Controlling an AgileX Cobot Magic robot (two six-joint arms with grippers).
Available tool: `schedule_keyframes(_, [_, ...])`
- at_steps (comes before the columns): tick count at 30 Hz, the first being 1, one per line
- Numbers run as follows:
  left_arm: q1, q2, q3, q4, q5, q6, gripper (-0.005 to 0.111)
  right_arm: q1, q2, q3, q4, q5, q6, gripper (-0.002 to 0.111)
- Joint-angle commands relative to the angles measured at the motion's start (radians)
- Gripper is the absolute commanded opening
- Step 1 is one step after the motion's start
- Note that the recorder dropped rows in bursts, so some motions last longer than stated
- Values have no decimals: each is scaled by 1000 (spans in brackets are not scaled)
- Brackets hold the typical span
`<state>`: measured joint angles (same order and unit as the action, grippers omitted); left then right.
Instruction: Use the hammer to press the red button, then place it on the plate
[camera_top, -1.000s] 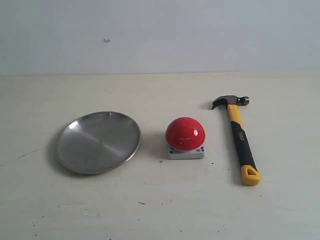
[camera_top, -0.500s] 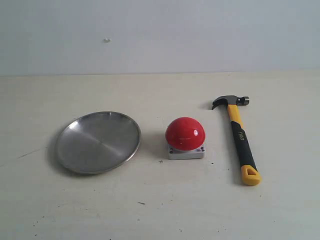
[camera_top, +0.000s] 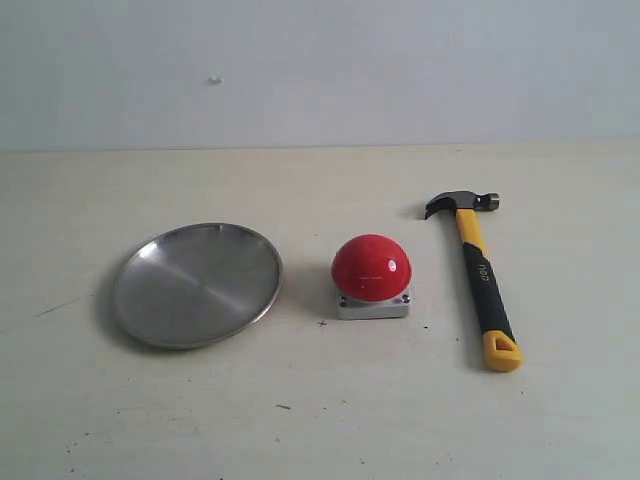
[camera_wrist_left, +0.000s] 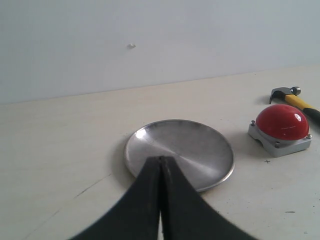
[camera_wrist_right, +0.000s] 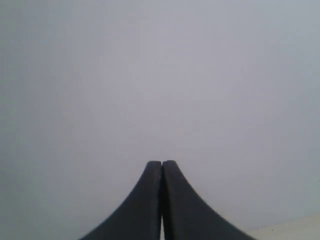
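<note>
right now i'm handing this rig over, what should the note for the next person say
The left tool is shut and empty, aimed toward the plate. The right tool is shut and empty, facing the wall.
In the exterior view the plate is left, the button middle, the hammer right, flat on the table, all apart.
Done: nothing yet.
Left: grasp the hammer, press the button, put the hammer on the plate.
</note>
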<state>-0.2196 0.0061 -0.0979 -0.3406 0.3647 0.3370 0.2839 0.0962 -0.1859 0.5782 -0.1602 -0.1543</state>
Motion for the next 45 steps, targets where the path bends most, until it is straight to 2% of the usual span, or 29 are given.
schedule_keyframes(1, [-1, -6, 1, -6, -15, -2, 0, -5, 284, -163, -66, 146, -13, 0])
schedule_keyframes(8, [-1, -6, 1, -6, -15, -2, 0, -5, 819, -479, -71, 392, -78, 0])
schedule_keyframes(10, [-1, -6, 1, -6, -15, -2, 0, -5, 933, -563, -122, 464, -68, 0])
schedule_keyframes(13, [-1, -6, 1, -6, -15, -2, 0, -5, 1092, -700, -266, 578, 35, 0])
schedule_keyframes(17, [-1, -6, 1, -6, -15, -2, 0, -5, 1263, -870, -624, 798, 358, 0])
schedule_keyframes(19, [-1, -6, 1, -6, -15, -2, 0, -5, 1339, -941, -767, 911, 457, 0])
schedule_keyframes(22, [-1, -6, 1, -6, -15, -2, 0, -5, 1493, -1036, -782, 1053, 469, 0])
schedule_keyframes(24, [-1, -6, 1, -6, -15, -2, 0, -5, 1594, -1070, -769, 1055, 469, 6])
schedule_keyframes(26, [-1, -6, 1, -6, -15, -2, 0, -5, 1707, -1107, -765, 1071, 469, 24])
schedule_keyframes(29, [-1, -6, 1, -6, -15, -2, 0, -5, 1851, -1140, -724, 1086, 439, 62])
schedule_keyframes(30, [-1, -6, 1, -6, -15, -2, 0, -5, 1875, -1140, -722, 1074, 437, 67])
schedule_keyframes(35, [-1, -6, 1, -6, -15, -2, 0, -23, 1956, -1140, -672, 971, 428, 64])
schedule_keyframes(45, [-1, -6, 1, -6, -15, -2, 0, -23, 2024, -1138, -658, 948, 428, 64])
